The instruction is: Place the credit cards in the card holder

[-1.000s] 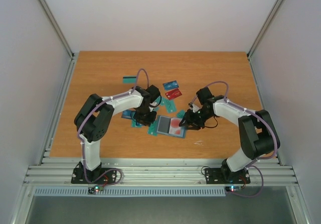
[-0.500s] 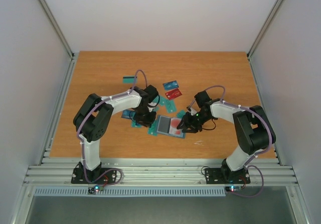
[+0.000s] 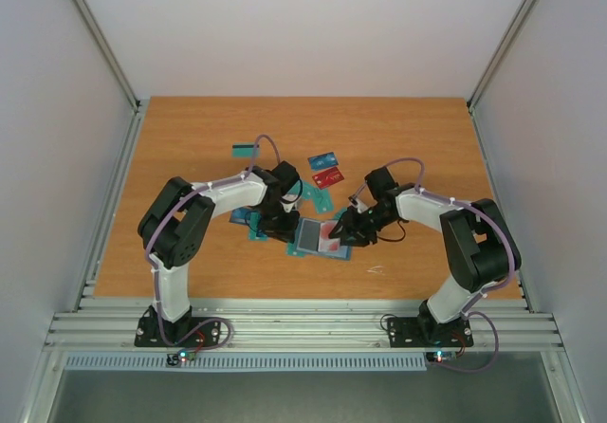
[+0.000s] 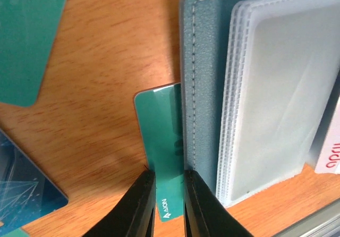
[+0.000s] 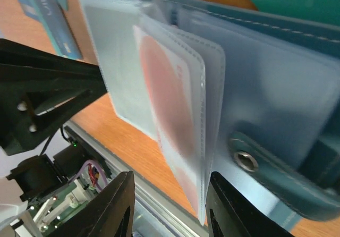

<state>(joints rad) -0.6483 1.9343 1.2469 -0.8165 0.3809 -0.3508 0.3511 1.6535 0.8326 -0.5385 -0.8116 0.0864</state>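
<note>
So the card holder [image 3: 318, 238] is lying open on the tabletop [image 3: 408, 138], pretty much dead centre between the two arms, grey-blue inside facing up. The left arm's fingers [image 4: 141, 205] are nearly shut just above a teal card [image 4: 162, 141], over its near end. That card sits right along the holder's left edge, touching the stitched cover or tucked just under it, hard to say which from the wrist view.

The right arm's fingers [image 5: 114, 205] are parted and sit on either side of the clear sleeves [image 5: 180, 77], which are fanned up off the right half of the holder. I can see a gap on the left side, so they don't look pinched. One of those sleeves already has a red card [image 5: 164, 104] in it.

The rest of the credit cards are loose on the tabletop: a teal one [image 3: 245, 147] farther back on the left, a blue one [image 3: 322, 159] and another red one [image 3: 328, 176] behind the holder, and a few more teal ones bunched under the left arm's wrist.
</note>
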